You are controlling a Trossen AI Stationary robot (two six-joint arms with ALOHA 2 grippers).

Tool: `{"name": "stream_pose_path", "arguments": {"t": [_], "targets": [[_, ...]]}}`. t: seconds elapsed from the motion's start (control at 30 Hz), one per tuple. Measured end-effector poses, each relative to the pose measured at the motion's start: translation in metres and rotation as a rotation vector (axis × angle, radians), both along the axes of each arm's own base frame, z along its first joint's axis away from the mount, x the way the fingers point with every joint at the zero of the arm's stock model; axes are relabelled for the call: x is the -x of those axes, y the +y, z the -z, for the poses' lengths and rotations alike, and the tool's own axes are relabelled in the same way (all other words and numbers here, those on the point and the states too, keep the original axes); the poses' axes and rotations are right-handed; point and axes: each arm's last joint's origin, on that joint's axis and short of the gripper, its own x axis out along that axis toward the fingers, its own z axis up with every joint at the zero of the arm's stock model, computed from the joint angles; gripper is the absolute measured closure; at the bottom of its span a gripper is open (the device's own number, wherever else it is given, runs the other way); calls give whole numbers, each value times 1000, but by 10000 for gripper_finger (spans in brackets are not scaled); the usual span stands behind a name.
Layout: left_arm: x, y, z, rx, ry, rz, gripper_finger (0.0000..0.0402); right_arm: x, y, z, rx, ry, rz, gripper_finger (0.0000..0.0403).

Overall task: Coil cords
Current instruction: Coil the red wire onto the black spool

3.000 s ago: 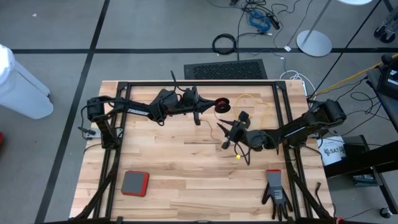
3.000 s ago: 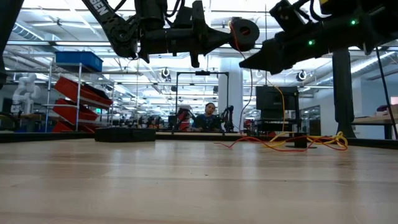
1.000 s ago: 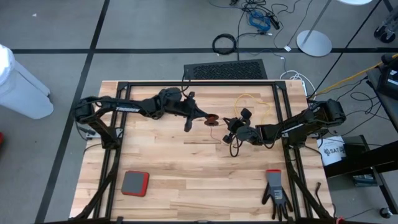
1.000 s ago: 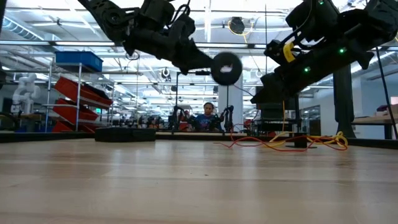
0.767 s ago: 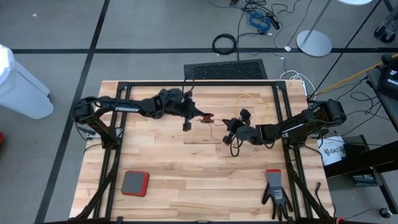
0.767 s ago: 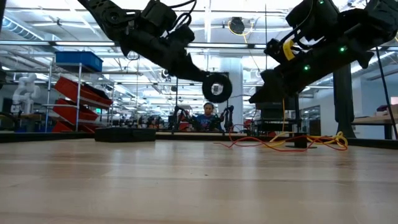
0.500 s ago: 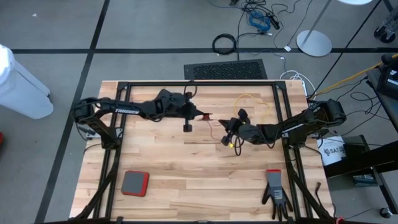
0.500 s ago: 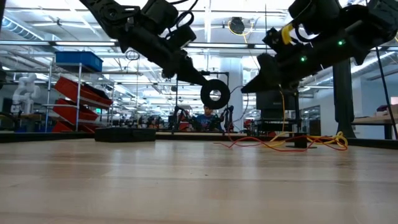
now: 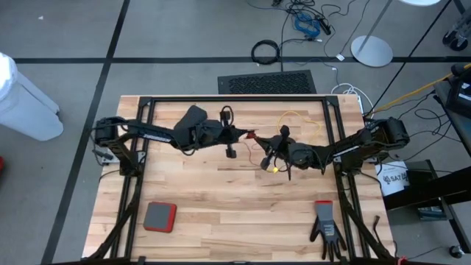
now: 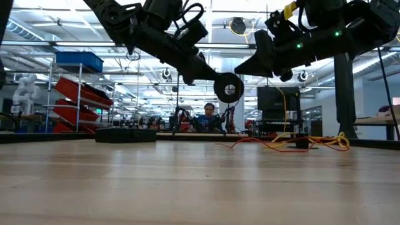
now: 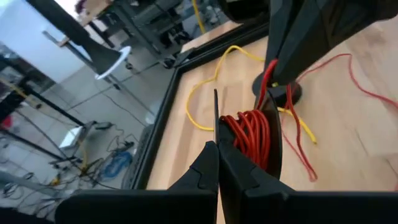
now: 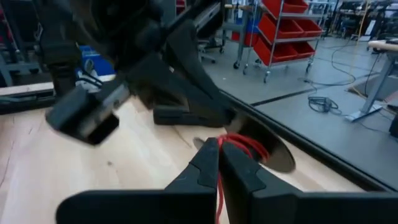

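Observation:
A small black reel (image 9: 252, 135) wound with thin red cord (image 11: 252, 134) hangs in the air over the table's middle, and my left gripper (image 9: 245, 135) is shut on it. It also shows in the low view (image 10: 229, 88). My right gripper (image 9: 265, 147) is just right of the reel, shut on the red cord (image 12: 219, 149). The yellow cord (image 9: 298, 121) lies loose just right of the table's middle, toward the back. Loose red and yellow cord and a small black piece (image 10: 300, 142) rest on the tabletop there. My left gripper pinches the rim of one reel flange (image 11: 217, 127) between its two fingers. The fingers come from the table's left, slanting a little down. The reel is lifted clear of the table and stands on edge. My right gripper pinches the red cord (image 12: 218, 163) between its fingertips, a short way from the reel's windings (image 12: 245, 144). The fingers come from the table's right. The cord runs from the fingers up onto the reel, clear of the table.
A red and grey pad (image 9: 159, 216) lies near the front left. A black glove (image 9: 326, 227) lies at the front right. A black frame (image 9: 235, 98) runs round the table. A person (image 10: 206, 116) sits in the room behind.
My left gripper has turned its wrist and sunk a little with the reel, then gone slightly toward the table's right; the reel has turned with it. My right gripper has shut on the red cord and come closer to the reel.

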Motion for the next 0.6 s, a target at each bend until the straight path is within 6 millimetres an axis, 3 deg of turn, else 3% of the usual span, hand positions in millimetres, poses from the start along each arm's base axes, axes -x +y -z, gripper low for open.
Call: {"name": "stream_pose_path", "arguments": {"t": [0.3, 0.6], "targets": [[-16, -5, 8, -47, -177, -116, 401, -11, -1, -4, 17, -18, 35, 403], [-29, -4, 6, 74, -336, -190, 401, -27, -3, -2, 154, -25, 168, 403]]}}
